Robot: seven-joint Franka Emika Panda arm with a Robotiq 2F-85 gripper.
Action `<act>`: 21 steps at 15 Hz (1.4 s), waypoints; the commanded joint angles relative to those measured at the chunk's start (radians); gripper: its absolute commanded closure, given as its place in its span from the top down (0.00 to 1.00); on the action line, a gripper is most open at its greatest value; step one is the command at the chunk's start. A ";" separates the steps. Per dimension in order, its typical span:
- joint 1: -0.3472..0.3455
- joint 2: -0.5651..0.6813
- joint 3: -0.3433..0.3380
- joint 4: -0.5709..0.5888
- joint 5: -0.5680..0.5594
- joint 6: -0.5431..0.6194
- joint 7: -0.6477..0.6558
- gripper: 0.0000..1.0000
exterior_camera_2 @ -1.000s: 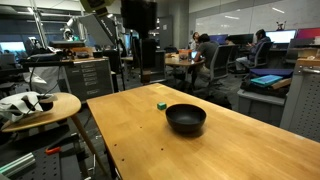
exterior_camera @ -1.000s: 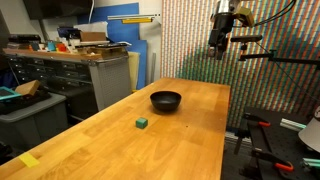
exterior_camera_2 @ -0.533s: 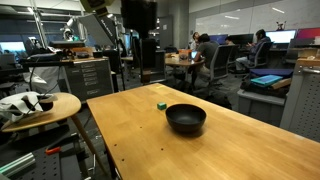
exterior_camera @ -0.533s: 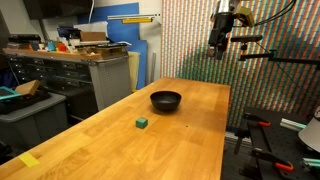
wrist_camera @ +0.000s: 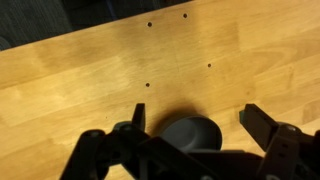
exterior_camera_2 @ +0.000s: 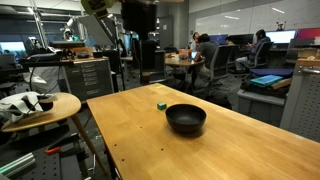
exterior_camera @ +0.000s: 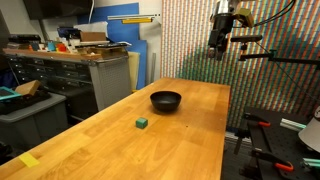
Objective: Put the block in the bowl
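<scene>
where the wooden table (exterior_camera: 190,145) comes nearest the camera in an exterior view, a flat yellow patch of tape (exterior_camera: 28,160) lies by its edge at the lower left of the frame. farther up the board, near the middle of the frame, the small green block (exterior_camera: 143,123) sits on bare wood, well apart from the tape. beyond it, and not touching it, the glossy black bowl (exterior_camera: 166,100) stands upright. the gripper (exterior_camera: 221,42) hangs high in the upper right of the frame, well above the table's far end and far from both things. in an exterior view from the opposite end the order flips: the bowl (exterior_camera_2: 186,118) is nearer, right of centre, and the block (exterior_camera_2: 161,104) lies behind it to the left. in the wrist view the fingers (wrist_camera: 137,118) stand spread wide, gripping nothing. far below them the bowl (wrist_camera: 190,135) shows at the bottom centre, and small dark holes (wrist_camera: 148,85) dot the wood above it.
</scene>
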State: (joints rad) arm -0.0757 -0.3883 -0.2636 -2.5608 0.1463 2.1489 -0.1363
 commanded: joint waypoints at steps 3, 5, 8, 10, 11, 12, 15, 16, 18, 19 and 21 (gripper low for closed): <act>-0.002 0.090 0.060 0.049 0.028 0.045 0.042 1.00; 0.009 0.144 0.087 0.080 0.029 0.067 0.061 1.00; 0.027 0.239 0.129 0.145 0.035 0.083 0.090 1.00; 0.040 0.317 0.159 0.203 0.038 0.085 0.119 1.00; 0.044 0.354 0.173 0.232 0.038 0.082 0.135 1.00; 0.051 0.398 0.188 0.267 0.036 0.080 0.157 1.00; 0.068 0.515 0.229 0.364 0.021 0.079 0.215 1.00; 0.075 0.550 0.239 0.394 0.014 0.081 0.232 1.00; 0.092 0.622 0.258 0.456 0.004 0.093 0.276 1.00; 0.101 0.654 0.265 0.486 0.002 0.102 0.292 1.00; 0.118 0.714 0.279 0.541 0.011 0.131 0.307 1.00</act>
State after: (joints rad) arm 0.0230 0.2274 -0.0019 -2.1308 0.1624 2.2593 0.1261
